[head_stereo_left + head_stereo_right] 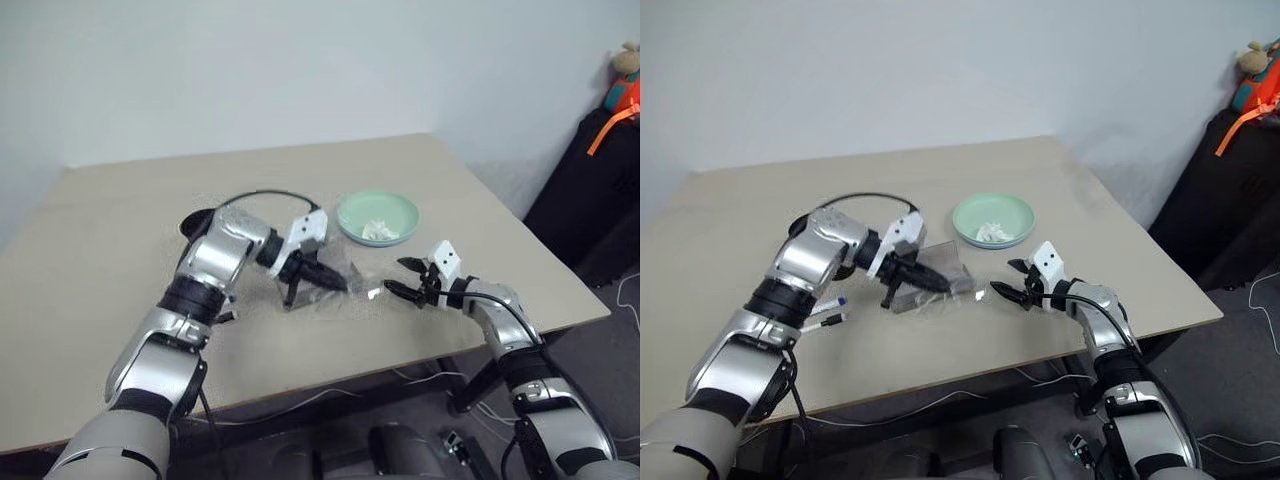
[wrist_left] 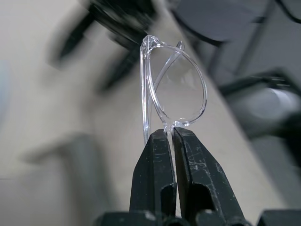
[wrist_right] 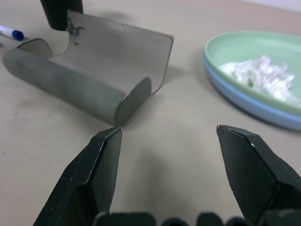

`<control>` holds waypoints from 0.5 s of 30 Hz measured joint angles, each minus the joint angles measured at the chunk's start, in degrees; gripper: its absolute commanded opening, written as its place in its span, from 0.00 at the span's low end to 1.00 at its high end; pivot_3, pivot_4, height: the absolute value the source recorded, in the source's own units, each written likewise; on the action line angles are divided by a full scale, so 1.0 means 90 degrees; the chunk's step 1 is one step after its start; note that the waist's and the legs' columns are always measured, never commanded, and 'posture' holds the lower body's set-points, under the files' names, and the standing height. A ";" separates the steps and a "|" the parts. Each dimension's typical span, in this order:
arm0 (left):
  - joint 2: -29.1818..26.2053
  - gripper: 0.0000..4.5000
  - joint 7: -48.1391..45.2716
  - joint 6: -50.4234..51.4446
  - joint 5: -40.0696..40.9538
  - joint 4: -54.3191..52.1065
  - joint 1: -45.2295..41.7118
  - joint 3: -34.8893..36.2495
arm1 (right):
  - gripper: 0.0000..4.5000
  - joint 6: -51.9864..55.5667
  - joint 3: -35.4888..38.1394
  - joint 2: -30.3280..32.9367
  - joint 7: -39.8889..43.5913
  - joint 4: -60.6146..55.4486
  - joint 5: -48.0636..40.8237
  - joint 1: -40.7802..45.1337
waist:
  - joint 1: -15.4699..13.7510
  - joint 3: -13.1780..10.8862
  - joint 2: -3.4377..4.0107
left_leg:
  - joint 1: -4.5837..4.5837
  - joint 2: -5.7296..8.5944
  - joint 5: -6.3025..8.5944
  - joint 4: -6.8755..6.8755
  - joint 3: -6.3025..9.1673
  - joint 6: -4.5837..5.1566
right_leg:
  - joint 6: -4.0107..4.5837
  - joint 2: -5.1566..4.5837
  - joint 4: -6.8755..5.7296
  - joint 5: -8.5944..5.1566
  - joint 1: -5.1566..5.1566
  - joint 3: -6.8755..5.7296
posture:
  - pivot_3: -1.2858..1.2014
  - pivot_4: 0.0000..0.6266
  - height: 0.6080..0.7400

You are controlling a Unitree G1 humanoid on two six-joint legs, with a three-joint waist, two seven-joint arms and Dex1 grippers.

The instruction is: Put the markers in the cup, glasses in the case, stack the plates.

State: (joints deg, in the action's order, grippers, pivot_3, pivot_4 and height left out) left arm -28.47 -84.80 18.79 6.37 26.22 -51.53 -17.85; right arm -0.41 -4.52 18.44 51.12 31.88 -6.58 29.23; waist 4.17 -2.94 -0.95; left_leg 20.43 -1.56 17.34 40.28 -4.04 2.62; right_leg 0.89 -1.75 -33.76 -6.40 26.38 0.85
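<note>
Left wrist view shows the left gripper [image 2: 173, 134] clamped on the glasses [image 2: 174, 89], pinching the clear frame at the lower edge of one lens. In the right eye view this gripper holds the glasses in the air just above the case [image 1: 930, 272].

Status of the task:
- Plates: stacked. The green plate [image 1: 992, 218] sits on the blue plate [image 3: 244, 96]; a white tissue wad [image 3: 261, 75] lies in the top plate.
- Glasses: lifted but not yet in the case. The case lies open on the table [image 1: 1060, 290], lid raised, interior vacant in the right wrist view.
- Markers: not yet in the cup. Two markers [image 1: 825, 312] lie on the table beside the left arm, apart from the case.

The right gripper [image 3: 164, 141] hangs with fingers spread and nothing between them, low over the table, near the open end of the case.

Limits of visibility:
- The cup [image 1: 193, 222] is mostly hidden behind the left arm; its contents cannot be determined.
- The glasses are almost invisible in the head views against the case.
- The background of the left wrist view is blurred.
</note>
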 measured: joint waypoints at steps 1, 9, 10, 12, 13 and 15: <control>0.0001 0.00 0.0087 -0.0110 -0.0004 0.0072 -0.0077 0.0065 | 0.77 -0.0011 -0.0004 0.0000 0.0000 0.0025 0.0000 0.0001 | 0.0000 0.0000 0.0001 | -0.0001 0.0000 0.0000 -0.0001 0.0000 0.0000 | 0.0000 0.0000 0.0000 0.0000 -0.0003 0.0000 | 0.52 0.00 0.85; 0.0087 0.00 0.1321 -0.1317 -0.1148 0.1962 -0.0724 -0.0175 | 0.77 -0.0026 -0.0057 -0.0007 0.0000 0.0082 0.0000 0.0018 | 0.0002 0.0000 0.0000 | 0.0000 0.0002 -0.0001 -0.0003 -0.0001 0.0001 | -0.0013 0.0001 -0.0002 0.0008 0.0002 0.0001 | 0.52 0.00 0.85; 0.0096 0.00 0.1354 -0.1432 -0.1228 0.2094 -0.0728 -0.0190 | 0.77 -0.0026 -0.0070 -0.0007 -0.0001 0.0082 0.0000 0.0018 | 0.0001 0.0000 0.0000 | 0.0002 0.0001 -0.0001 -0.0003 0.0000 0.0001 | -0.0013 0.0001 -0.0002 0.0008 0.0003 0.0001 | 0.52 0.00 0.85; 0.0151 0.00 0.1447 -0.1607 -0.1386 0.2340 -0.0748 -0.0224 | 0.77 -0.0027 -0.0079 -0.0004 -0.0001 0.0082 0.0000 0.0018 | -0.0002 0.0000 -0.0001 | 0.0005 0.0002 -0.0001 -0.0003 0.0001 0.0001 | -0.0014 0.0001 0.0000 0.0009 0.0008 0.0000 | 0.52 0.00 0.85; 0.0192 0.00 0.1575 -0.1699 -0.1495 0.2480 -0.0773 -0.0266 | 0.77 -0.0028 -0.0086 -0.0004 -0.0001 0.0079 -0.0001 0.0018 | -0.0004 0.0000 -0.0001 | 0.0006 0.0003 -0.0001 -0.0003 0.0001 0.0001 | -0.0014 0.0000 0.0000 0.0009 0.0007 0.0001 | 0.52 0.00 0.85; 0.0285 0.00 0.1805 -0.1872 -0.1753 0.2716 -0.0806 -0.0395 | 0.77 -0.0028 -0.0096 -0.0004 -0.0002 0.0074 -0.0002 0.0018 | -0.0008 0.0000 -0.0002 | 0.0010 0.0005 -0.0001 -0.0002 0.0001 0.0001 | -0.0015 -0.0001 0.0001 0.0009 0.0006 0.0001 | 0.52 0.00 0.85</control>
State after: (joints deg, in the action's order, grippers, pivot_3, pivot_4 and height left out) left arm -25.91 -68.55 1.94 -9.41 50.66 -58.79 -21.41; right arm -0.66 -5.39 18.40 51.11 32.55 -6.59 29.39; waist 4.10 -2.93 -0.97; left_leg 20.52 -1.52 17.33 40.25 -4.03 2.63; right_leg 0.76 -1.76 -33.75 -6.32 26.43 0.86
